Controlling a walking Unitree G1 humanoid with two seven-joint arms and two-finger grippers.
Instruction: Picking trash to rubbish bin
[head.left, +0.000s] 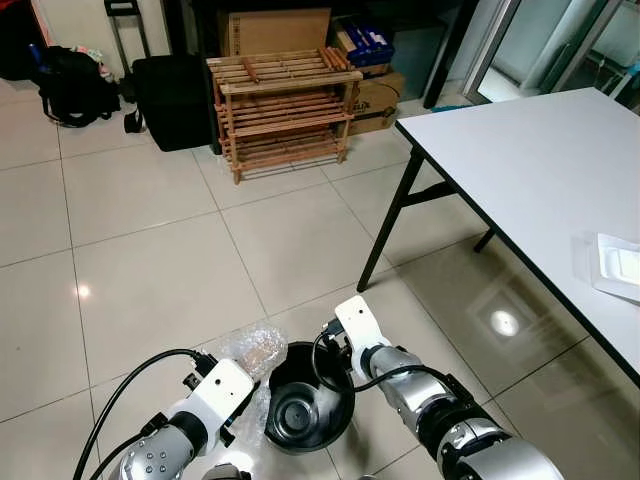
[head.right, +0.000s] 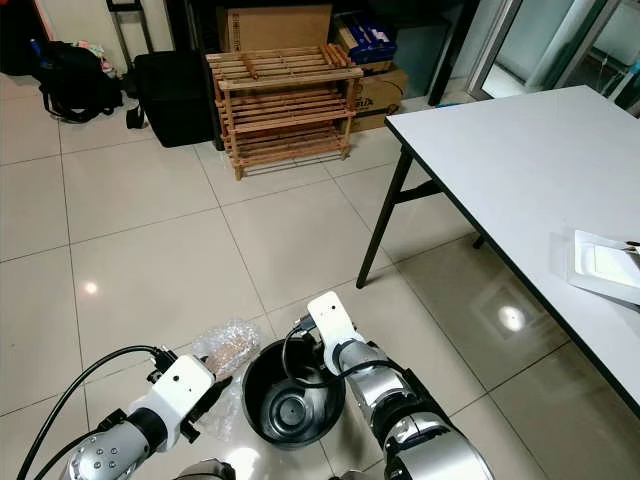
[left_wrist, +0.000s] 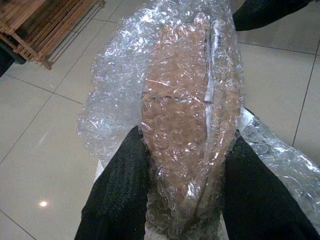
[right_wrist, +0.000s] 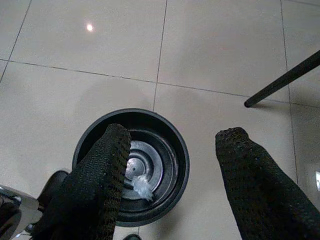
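The left claw is closed on a wad of bubble wrap around something brown, held just beside the rim of the black rubbish bin on the tiled floor. The right claw hangs wide open and empty above the bin, where a small clear scrap lies. Open floor stretches ahead to a wooden rack; the white surface edges the right side, its black leg near the bin. The brown content is unclear.
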